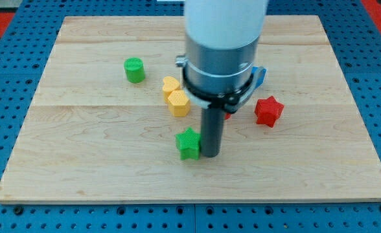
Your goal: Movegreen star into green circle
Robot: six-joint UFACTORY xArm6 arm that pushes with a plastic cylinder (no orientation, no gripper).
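Note:
The green star (188,144) lies on the wooden board (80,162) below the middle. The green circle (135,70), a short round block, stands toward the view's upper left, well apart from the star. My tip (210,154) is down on the board right against the star's right side, touching it or nearly so. The arm's wide white and grey body hangs above and hides the board's upper middle.
Two yellow blocks, one (170,85) behind the other hexagonal one (178,103), sit together between the star and the green circle. A red star (268,110) lies to the right. A blue block (261,76) and a small red piece (227,115) peek from behind the arm.

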